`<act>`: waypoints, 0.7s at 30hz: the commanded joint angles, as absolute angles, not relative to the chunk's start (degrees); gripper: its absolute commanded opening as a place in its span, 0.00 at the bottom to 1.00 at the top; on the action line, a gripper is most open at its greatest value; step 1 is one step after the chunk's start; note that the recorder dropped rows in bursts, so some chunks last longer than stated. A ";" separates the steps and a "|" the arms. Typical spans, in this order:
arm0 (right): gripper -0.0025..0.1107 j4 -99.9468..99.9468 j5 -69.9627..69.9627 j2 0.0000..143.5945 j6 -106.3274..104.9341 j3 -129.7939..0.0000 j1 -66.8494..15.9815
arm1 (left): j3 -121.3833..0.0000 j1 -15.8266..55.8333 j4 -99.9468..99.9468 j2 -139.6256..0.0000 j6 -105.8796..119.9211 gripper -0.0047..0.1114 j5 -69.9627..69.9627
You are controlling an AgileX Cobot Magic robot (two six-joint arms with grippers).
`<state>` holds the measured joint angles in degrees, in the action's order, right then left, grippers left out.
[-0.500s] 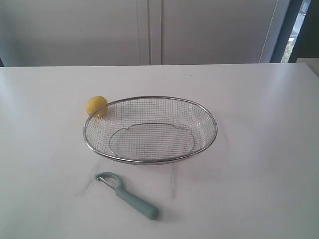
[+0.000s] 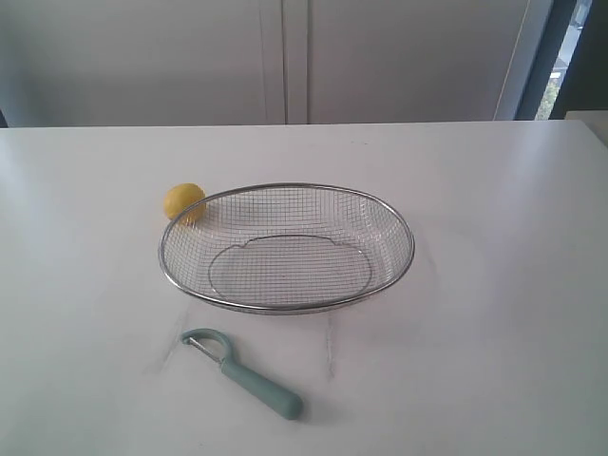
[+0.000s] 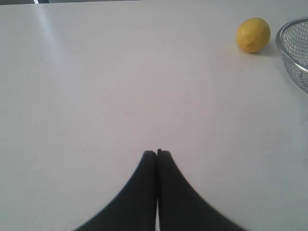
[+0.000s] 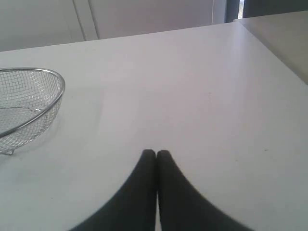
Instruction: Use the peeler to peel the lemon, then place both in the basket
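Observation:
The yellow lemon (image 2: 183, 202) rests on the white table against the far left outside of the wire mesh basket (image 2: 399, 228). The pale teal peeler (image 2: 249, 374) lies in front of the basket, looped head to the left, handle pointing right. Neither arm shows in the exterior view. In the left wrist view my left gripper (image 3: 157, 153) is shut with nothing in it, over bare table, and the lemon (image 3: 253, 34) and the basket's rim (image 3: 288, 58) lie well away from it. My right gripper (image 4: 156, 152) is shut and empty too, with the basket (image 4: 48, 103) off to one side.
The white table (image 2: 503, 285) stretches wide on all sides of the basket. Pale cabinet doors (image 2: 285, 57) stand behind its far edge. A second surface (image 4: 284, 33) adjoins the table in the right wrist view.

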<state>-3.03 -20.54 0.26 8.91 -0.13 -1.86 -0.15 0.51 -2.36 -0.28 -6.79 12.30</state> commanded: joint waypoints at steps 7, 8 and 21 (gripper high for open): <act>0.02 -3.49 -16.26 0.00 8.17 0.00 -1.64 | 0.00 0.89 -1.89 0.00 -7.29 0.04 12.04; 0.02 -3.49 -15.52 0.00 8.17 0.00 -1.64 | 0.00 0.89 -1.89 0.00 -7.29 0.04 12.04; 0.02 -3.49 5.38 0.00 8.17 0.00 -1.64 | 0.00 0.89 -1.89 0.00 -7.29 0.04 12.04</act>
